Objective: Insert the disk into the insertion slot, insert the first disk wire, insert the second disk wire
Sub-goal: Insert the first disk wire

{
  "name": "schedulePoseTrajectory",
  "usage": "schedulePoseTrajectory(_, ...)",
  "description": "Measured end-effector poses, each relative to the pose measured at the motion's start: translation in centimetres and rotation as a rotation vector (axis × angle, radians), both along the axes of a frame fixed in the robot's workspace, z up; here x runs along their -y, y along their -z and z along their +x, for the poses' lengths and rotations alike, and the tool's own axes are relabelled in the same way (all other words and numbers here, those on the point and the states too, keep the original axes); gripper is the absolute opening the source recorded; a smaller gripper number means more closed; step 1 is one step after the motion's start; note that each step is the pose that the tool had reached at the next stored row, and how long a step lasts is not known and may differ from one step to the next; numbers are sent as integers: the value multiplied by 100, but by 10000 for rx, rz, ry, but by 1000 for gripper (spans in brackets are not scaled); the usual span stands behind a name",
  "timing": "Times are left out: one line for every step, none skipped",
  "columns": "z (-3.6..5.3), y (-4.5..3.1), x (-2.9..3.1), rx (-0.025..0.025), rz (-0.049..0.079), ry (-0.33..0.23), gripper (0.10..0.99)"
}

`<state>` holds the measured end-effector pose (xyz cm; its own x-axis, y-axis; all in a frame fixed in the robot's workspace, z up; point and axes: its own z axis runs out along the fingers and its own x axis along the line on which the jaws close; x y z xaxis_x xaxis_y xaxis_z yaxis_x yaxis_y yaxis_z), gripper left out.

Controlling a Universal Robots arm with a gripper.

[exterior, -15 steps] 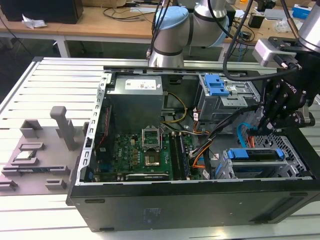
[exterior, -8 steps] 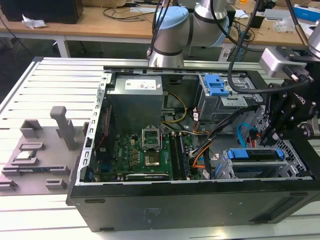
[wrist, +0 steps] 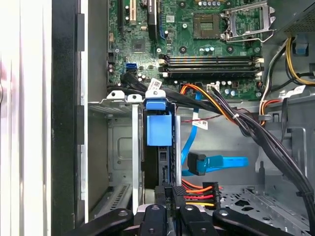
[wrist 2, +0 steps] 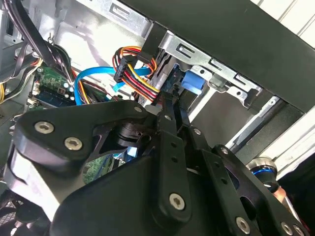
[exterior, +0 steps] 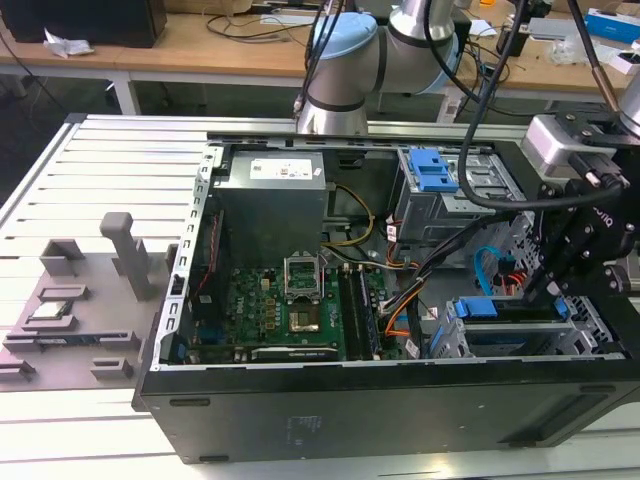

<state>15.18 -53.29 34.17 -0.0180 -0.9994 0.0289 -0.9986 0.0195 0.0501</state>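
Disk (exterior: 476, 308) sits in insertion slot (exterior: 447, 340), on the exterior view's right of mobo (exterior: 290, 310), bay (exterior: 430, 200) behind.

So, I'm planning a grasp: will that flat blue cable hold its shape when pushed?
Probably not: the blue cable is a thin ribbon already lying in a curve, so likely floppy and light. Its thicker plug looks stiffer, a better hold.

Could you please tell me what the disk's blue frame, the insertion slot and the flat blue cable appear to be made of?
The disk's frame looks like moulded plastic, with a uniform bright blue colour and a smooth, faintly glossy face. The insertion slot seems to be bare sheet metal, probably steel: it is silver-grey, with thin folded edges and punched cutouts. The flat cable appears to be plastic-sheathed, with a solid blue, flexible ribbon.
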Motion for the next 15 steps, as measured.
schedulePoseTrajectory(3,3,0,0,-1,-1,169)
schedulePoseTrajectory(6,6,0,-1,-1,-1,169)
schedulePoseTrajectory(10,9,0,0,-1,-1,169)
schedulePoseTrajectory(12,10,0,-1,1,0,169)
schedulePoseTrajectory(15,12,0,-1,3,1,169)
schedulePoseTrajectory(15,12,0,0,2,2,169)
schedulePoseTrajectory(15,13,0,-1,1,1,169)
schedulePoseTrajectory(16,20,0,0,15,0,169)
schedulePoseTrajectory(16,15,-1,0,3,0,169)
schedulePoseTrajectory(15,15,-1,0,2,0,169)
schedulePoseTrajectory(15,17,-1,-1,1,0,169)
schedulePoseTrajectory(15,20,-1,0,1,0,169)
schedulePoseTrajectory(15,29,-1,0,2,1,169)
schedulePoseTrajectory(15,35,-1,0,1,0,169)
schedulePoseTrajectory(15,42,-1,0,0,0,169)
